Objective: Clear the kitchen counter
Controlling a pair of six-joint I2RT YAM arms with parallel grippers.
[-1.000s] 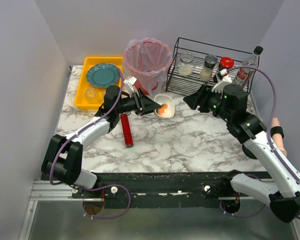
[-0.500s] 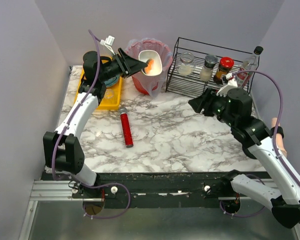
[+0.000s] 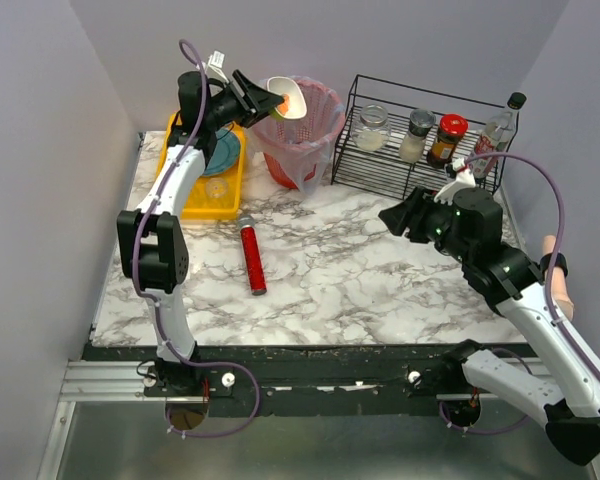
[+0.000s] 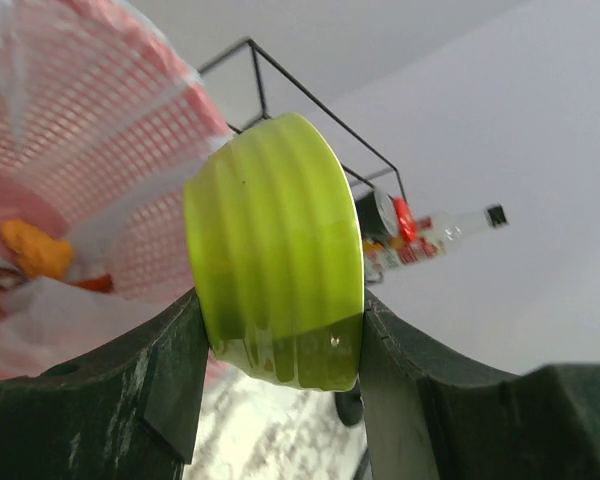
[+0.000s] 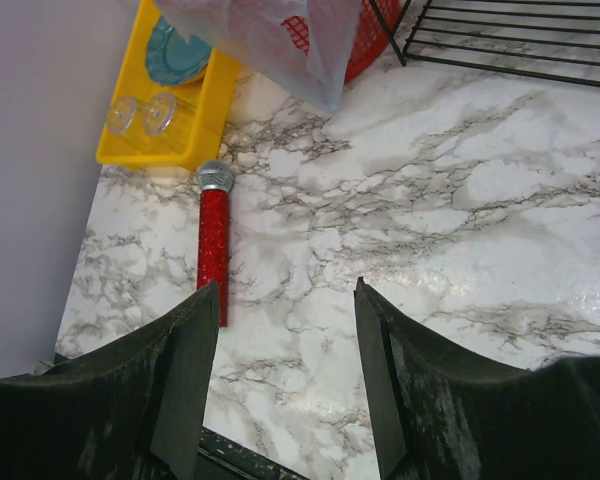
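Observation:
The kitchen counter (image 3: 380,280) is white marble with grey veins. My left gripper (image 3: 263,100) is raised high at the back and is shut on a bowl (image 3: 291,98), white inside and lime green outside (image 4: 275,250). The bowl is tipped on its side over the rim of the pink bag-lined bin (image 3: 302,135). An orange scrap (image 3: 280,103) sits at the bowl's lip, and orange scraps (image 4: 35,250) lie in the bin. A red microphone (image 3: 251,258) lies on the counter, also in the right wrist view (image 5: 213,245). My right gripper (image 3: 392,218) is open and empty above the counter's right middle.
A yellow tray (image 3: 175,180) at the back left holds a teal plate (image 5: 175,50) and a clear glass (image 5: 140,115). A black wire rack (image 3: 420,150) at the back right holds jars. A bottle (image 3: 495,130) stands in its right end.
My left arm lifted the bowl off the counter to the bin and has now tipped it further over the rim. My right gripper drew back a little to the right.

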